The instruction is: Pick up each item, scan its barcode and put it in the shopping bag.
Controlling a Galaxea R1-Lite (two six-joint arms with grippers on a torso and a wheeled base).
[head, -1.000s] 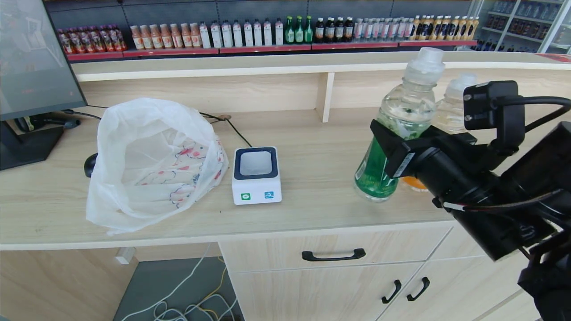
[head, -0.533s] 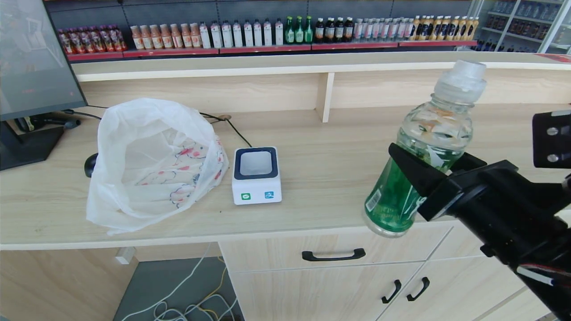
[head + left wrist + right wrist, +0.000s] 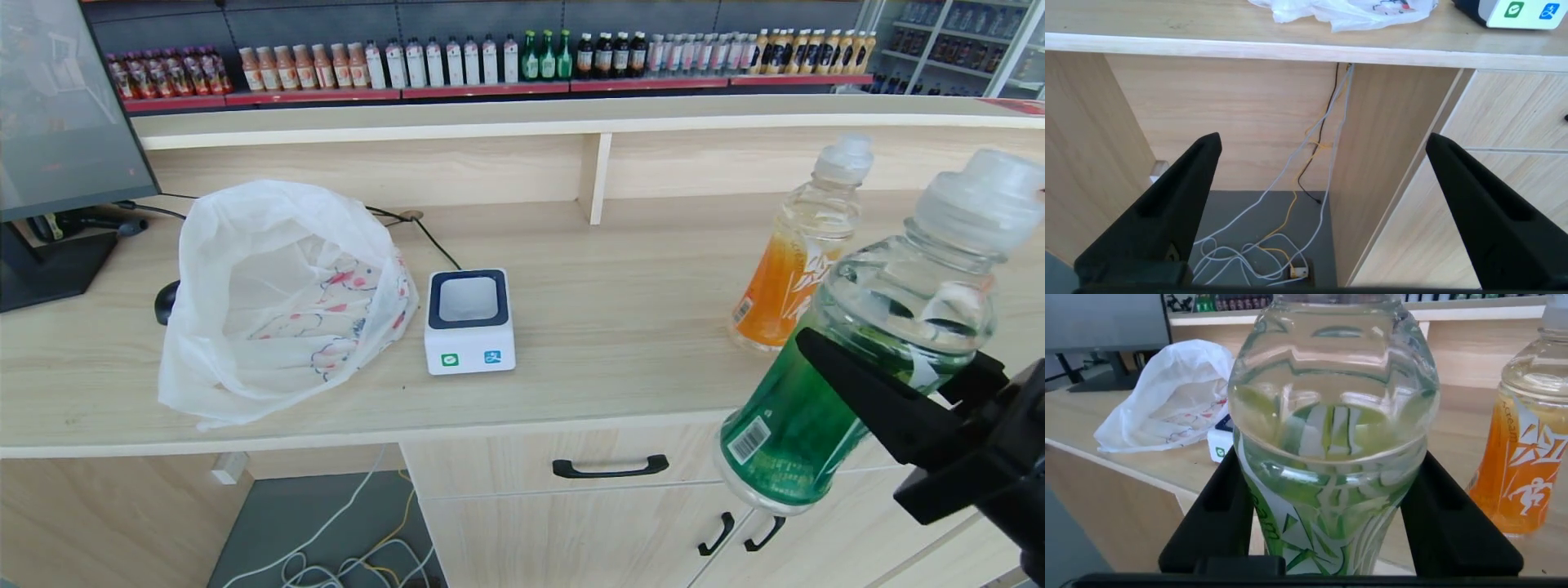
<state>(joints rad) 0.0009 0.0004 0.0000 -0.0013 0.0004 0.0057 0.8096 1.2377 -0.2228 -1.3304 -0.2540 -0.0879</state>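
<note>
While the green bottle (image 3: 784, 433) is clamped, tilted cap-up, in the right gripper (image 3: 898, 367), the scanner (image 3: 469, 320) is seen well off to that gripper's left, window upward.

This is a shop, seen from behind its checkout. Along the back wall runs a long shelf (image 3: 490, 86) with red edging, packed in rows with bottled drinks (image 3: 424, 61) sorted by kind, and more stocked racks (image 3: 939, 41) stand at the far right. In front, a pale wooden surface (image 3: 620, 278) with a raised customer ledge (image 3: 522, 110) carries a small white scanner (image 3: 469, 321) on a lead, a thin plastic shopping bag (image 3: 277, 302) standing open, and a monitor (image 3: 57, 106) on a stand at the left end. Below are drawers (image 3: 611, 467) with black handles and loose cables (image 3: 326, 563) on the floor.
</note>
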